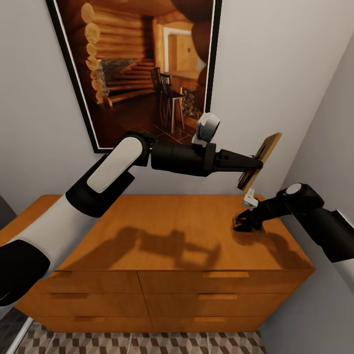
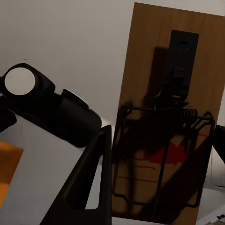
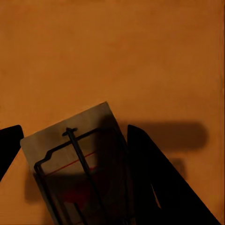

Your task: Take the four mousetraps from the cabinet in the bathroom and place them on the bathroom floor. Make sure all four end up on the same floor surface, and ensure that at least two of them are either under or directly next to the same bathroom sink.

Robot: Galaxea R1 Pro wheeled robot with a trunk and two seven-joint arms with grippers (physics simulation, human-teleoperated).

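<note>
In the head view, the left gripper (image 1: 253, 169) was raised above the orange-brown cabinet (image 1: 162, 231), near the right end of its top, and it clasped a mousetrap (image 1: 260, 160) by its lower end, so the wooden slab stood tilted in the air before the grey wall. The right gripper (image 1: 244, 222) was low on the cabinet top, just below the lifted trap, at a second mousetrap (image 1: 239, 225) lying there. A strip of the cube-patterned bathroom floor (image 1: 147, 344) showed in front of the cabinet.

In the left wrist view, the held mousetrap (image 2: 164, 136) stood upright against one dark finger (image 2: 96, 183), with its wire spring and red print visible.

In the right wrist view, the lying mousetrap (image 3: 79, 168) rested flat on the cabinet top, between two spread fingers (image 3: 159, 183); they were apart from its visible edges, so I judged this hand not yet clenched.

No trap lay on the floor. I judged the task early: one trap lifted, one being taken, and everything still to be placed.
</note>
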